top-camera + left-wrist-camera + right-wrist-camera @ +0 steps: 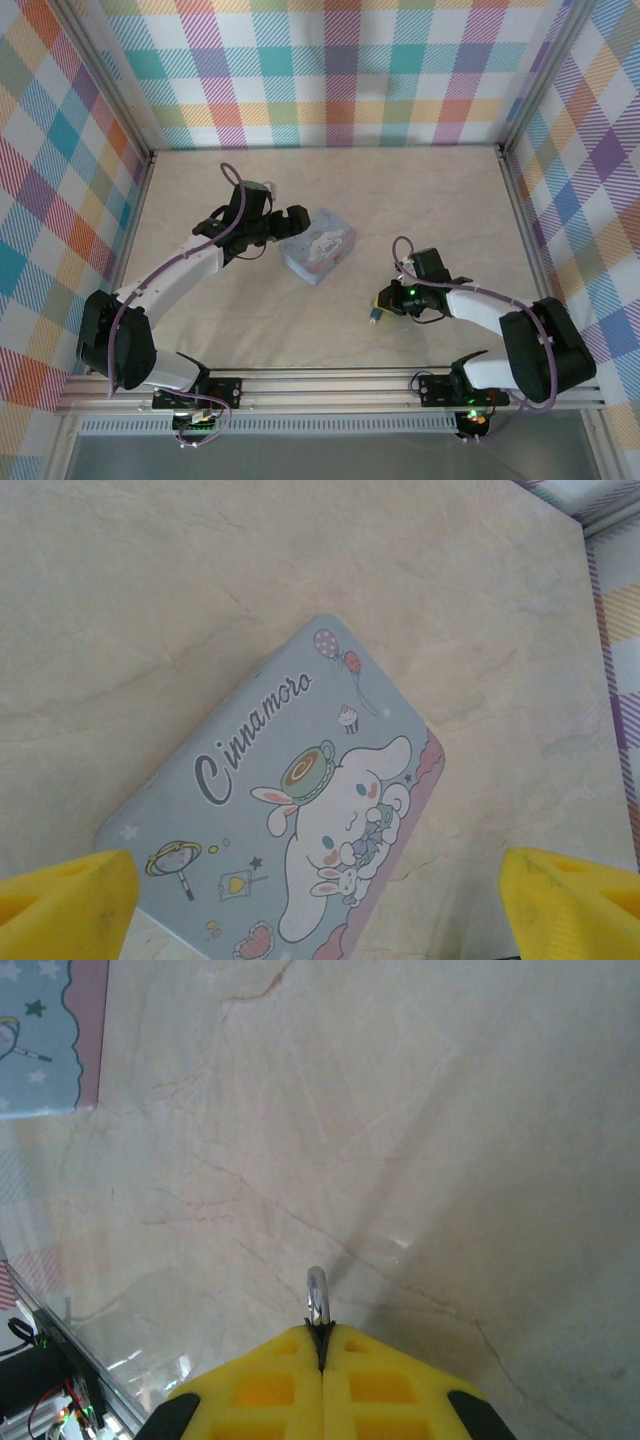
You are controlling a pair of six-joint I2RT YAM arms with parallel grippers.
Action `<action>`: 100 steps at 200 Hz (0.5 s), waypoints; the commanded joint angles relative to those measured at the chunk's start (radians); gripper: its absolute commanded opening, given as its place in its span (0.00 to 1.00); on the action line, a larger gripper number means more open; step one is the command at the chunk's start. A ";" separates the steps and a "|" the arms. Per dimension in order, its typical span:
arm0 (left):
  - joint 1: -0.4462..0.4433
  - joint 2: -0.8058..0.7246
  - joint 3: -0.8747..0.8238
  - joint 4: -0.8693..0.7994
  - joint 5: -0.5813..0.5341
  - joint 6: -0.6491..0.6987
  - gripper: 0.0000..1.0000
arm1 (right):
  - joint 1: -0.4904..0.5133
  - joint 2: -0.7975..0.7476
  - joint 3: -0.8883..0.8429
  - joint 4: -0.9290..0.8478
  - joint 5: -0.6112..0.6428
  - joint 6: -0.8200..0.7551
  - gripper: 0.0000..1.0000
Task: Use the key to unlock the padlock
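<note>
Right pincer (320, 1332) clamps shut on a thin silvery loop, seemingly the shackle of the padlock (317, 1295). So slim a hold could twist loose. Left pincer (318, 905) gapes empty above the tin (300, 770).

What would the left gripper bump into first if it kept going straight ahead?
Most likely the tin box. It lies flat on the table, right ahead between the left gripper's wide-open fingers. I cannot tell how far off it is from the wrist view.
</note>
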 commanded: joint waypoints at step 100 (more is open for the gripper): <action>0.027 -0.177 -0.008 -0.084 -0.230 0.120 0.93 | 0.002 -0.240 0.153 -0.258 0.327 -0.173 0.56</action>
